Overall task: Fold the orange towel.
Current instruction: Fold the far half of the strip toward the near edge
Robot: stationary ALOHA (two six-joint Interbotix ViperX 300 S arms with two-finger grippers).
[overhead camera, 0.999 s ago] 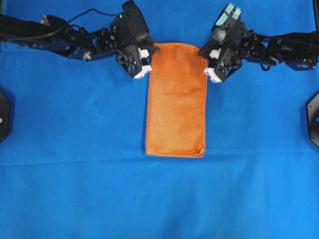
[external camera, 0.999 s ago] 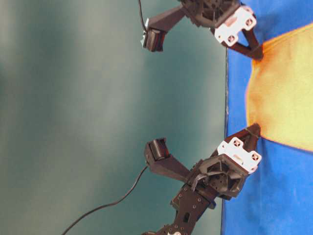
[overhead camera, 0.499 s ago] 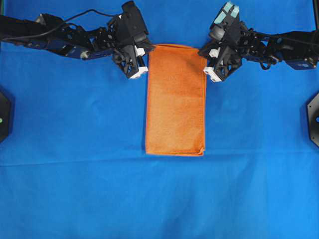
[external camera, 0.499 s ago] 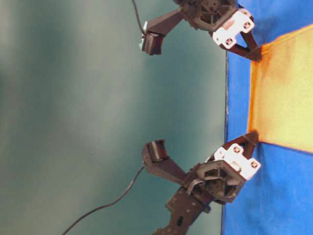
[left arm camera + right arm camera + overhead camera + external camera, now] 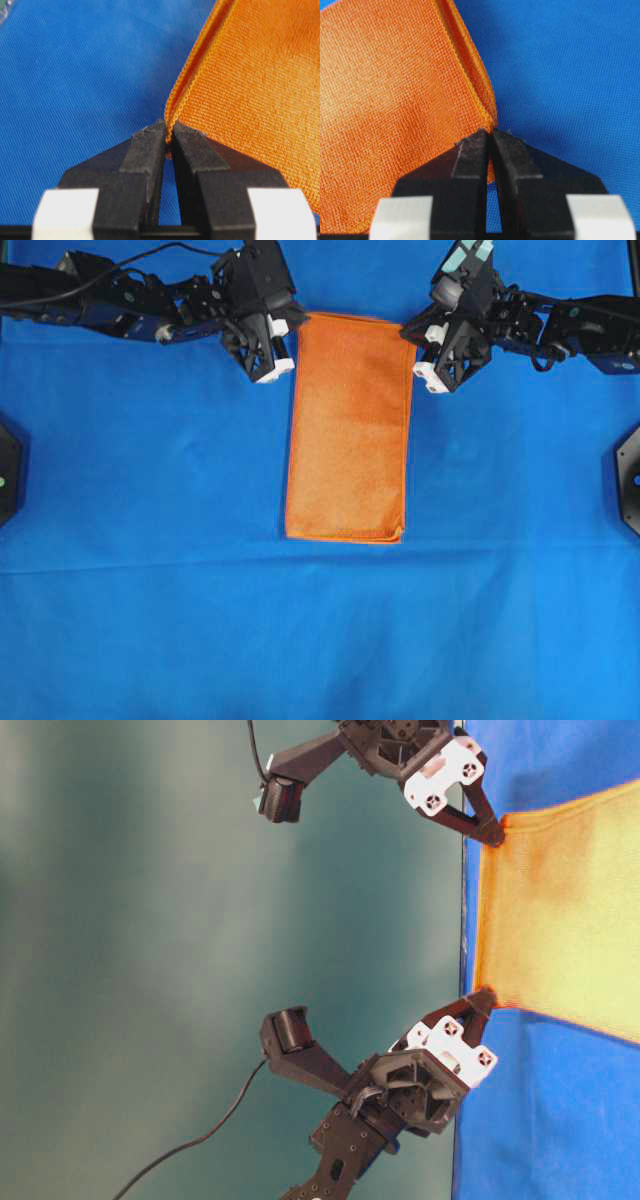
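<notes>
Fingers first, seen from my wrists: my left gripper (image 5: 168,131) has its black tips pressed together on a corner of the orange towel (image 5: 250,90), the doubled hem running away from the pinch. My right gripper (image 5: 490,134) does the same at the opposite corner, tips clamped on the stitched edge, and this view shows two layers of hem lying one on the other. Neither wrist view shows the rest of the towel.

From overhead the whole orange towel (image 5: 348,430) shows as a long narrow rectangle, already folded in half, lying along the middle of the blue cloth (image 5: 150,570) that covers the counter. Its near short edge rests flat; its far short edge sits between my left gripper (image 5: 288,340) and my right gripper (image 5: 412,345), each at one far corner.

Only the table-level view, which is turned on its side, shows height: the pinched end of the towel (image 5: 560,910) is raised off the blue cloth (image 5: 540,1120) and stretched taut between the two grippers, against a plain green wall (image 5: 130,940).
</notes>
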